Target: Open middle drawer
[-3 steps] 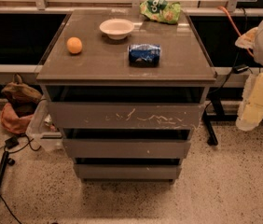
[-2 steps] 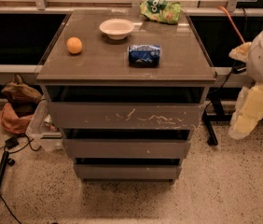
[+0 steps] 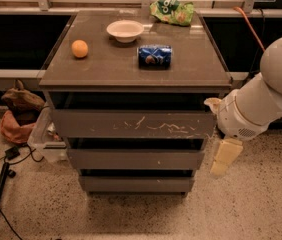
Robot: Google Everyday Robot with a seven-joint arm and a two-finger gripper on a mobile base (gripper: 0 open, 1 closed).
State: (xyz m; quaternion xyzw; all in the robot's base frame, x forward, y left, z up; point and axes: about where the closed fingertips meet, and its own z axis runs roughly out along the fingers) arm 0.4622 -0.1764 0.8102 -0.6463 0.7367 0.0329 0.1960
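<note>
The pincer (image 3: 225,158) just right of middle drawer (image 3: 136,159)

Smooth, matt grey middle drawer (image 3: 136,159) lies under a taller grey drawer front (image 3: 131,124) scored with white scratches. The cream, matt plastic-looking gripper (image 3: 220,166) hangs just right of them, over speckled stone-like floor (image 3: 253,209); the grey-brown cabinet top (image 3: 116,66) carries a soft sheen.

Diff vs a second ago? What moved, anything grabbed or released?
The arm swung down and left toward the cabinet. The end effector now hangs just off the right end of the middle drawer, with no visible contact. Nothing was taken hold of or let go. The middle drawer, orange, bowl, can and chip bag stayed put.
</note>
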